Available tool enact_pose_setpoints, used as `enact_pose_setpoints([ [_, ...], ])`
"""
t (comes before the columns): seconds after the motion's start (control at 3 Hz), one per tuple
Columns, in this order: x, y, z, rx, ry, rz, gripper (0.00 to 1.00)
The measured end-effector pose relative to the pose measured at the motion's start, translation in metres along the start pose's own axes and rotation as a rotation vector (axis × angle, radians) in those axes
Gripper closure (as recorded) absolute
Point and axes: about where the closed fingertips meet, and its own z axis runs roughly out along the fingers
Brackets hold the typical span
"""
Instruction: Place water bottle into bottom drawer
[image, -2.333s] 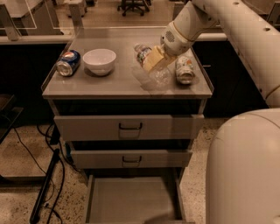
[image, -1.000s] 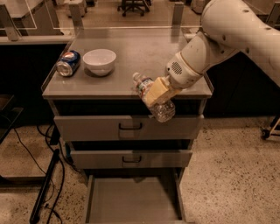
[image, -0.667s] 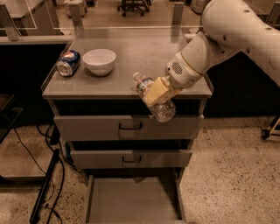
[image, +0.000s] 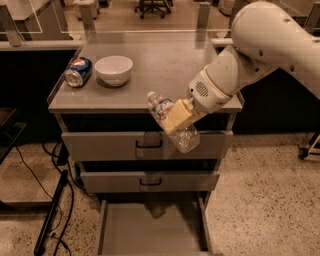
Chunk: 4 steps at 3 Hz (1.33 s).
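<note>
The clear water bottle (image: 182, 136) hangs tilted in front of the cabinet's top drawer, cap end up and to the left. My gripper (image: 176, 118) is shut on the water bottle around its middle, reaching in from the right on the white arm (image: 260, 55). Below, the bottom drawer (image: 150, 230) is pulled out, showing a plain grey floor. The bottle is well above that drawer, roughly over its right half.
A blue Pepsi can (image: 78, 71) lies on the cabinet top at the left beside a white bowl (image: 113, 69). Two upper drawers (image: 145, 145) with dark handles are shut. Cables (image: 55, 210) trail on the floor left of the cabinet.
The arm has carried the bottle off the cabinet top and down in front of the top drawer. Over the last second it has moved a little further.
</note>
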Motion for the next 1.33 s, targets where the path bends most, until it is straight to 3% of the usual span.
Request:
enact_pose_setpoints([
  [0.67, 0.071, 0.027, 0.022, -0.041, 0.047, 0.073, 1.0],
  [1.0, 0.071, 0.027, 0.022, -0.042, 0.047, 0.073, 1.0],
  [1.33, 0.081, 0.028, 0.035, -0.081, 0.068, 0.083, 1.0],
])
